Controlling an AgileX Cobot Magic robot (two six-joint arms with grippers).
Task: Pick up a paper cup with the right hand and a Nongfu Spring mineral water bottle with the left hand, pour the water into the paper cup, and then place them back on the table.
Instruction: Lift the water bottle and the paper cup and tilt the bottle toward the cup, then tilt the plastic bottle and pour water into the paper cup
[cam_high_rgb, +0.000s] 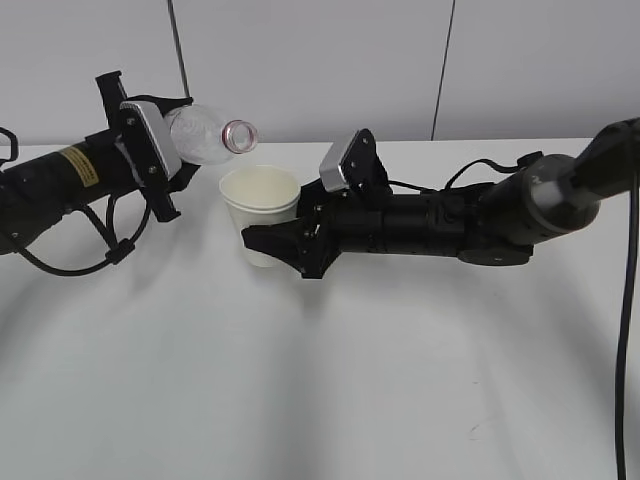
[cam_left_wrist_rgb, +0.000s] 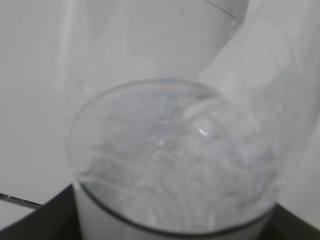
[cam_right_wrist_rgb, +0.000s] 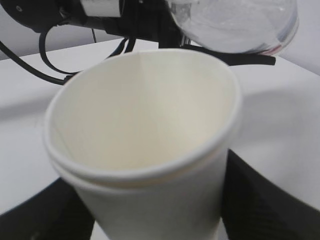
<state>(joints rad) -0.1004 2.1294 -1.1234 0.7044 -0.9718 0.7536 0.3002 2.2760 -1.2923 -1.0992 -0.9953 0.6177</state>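
The clear Nongfu Spring mineral water bottle (cam_high_rgb: 205, 135) lies tilted almost level in my left gripper (cam_high_rgb: 172, 152), which is shut on its body. Its uncapped, red-ringed mouth (cam_high_rgb: 240, 135) hangs just above the far left rim of the paper cup (cam_high_rgb: 262, 205). The left wrist view is filled by the bottle's clear base (cam_left_wrist_rgb: 172, 160) between black fingers (cam_left_wrist_rgb: 30, 225). My right gripper (cam_high_rgb: 272, 238) is shut on the upright cream cup (cam_right_wrist_rgb: 145, 130), with black fingers (cam_right_wrist_rgb: 265, 210) on both sides. The cup's visible inside looks dry. No stream of water shows.
The white table (cam_high_rgb: 320, 380) spreads wide in front of both arms, with a small dark scuff (cam_high_rgb: 478, 428) at the front right. A grey wall stands behind. A black cable (cam_high_rgb: 628, 300) hangs at the right edge.
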